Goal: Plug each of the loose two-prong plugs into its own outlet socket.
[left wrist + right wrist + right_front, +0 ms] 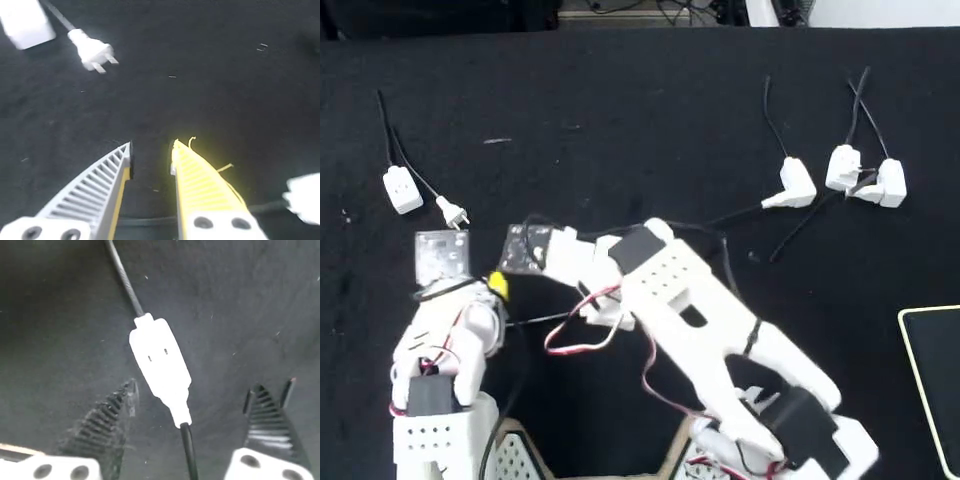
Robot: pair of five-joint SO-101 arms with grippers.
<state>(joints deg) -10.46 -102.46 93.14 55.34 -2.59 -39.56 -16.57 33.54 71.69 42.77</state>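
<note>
A loose white two-prong plug [452, 212] lies at the table's left, its prongs pointing away from a white outlet socket [402, 190] beside it. The left wrist view shows this plug [92, 52] and socket [27, 22] ahead of my left gripper [150, 147], which is partly closed and holds nothing. In the high view the left gripper [442, 255] hovers just near of the plug. My right gripper [528, 248] is beside it, open, and straddles a white connector body [160, 365] with two small slots and a cable at each end. The right gripper [194, 389] does not touch the connector.
More white plugs and sockets lie at the far right: one [795, 185] with a black cable, and a pair [842, 168] [890, 183] close together. A dark tray [932, 380] with a pale rim sits at the right edge. Black cables trail across the cloth.
</note>
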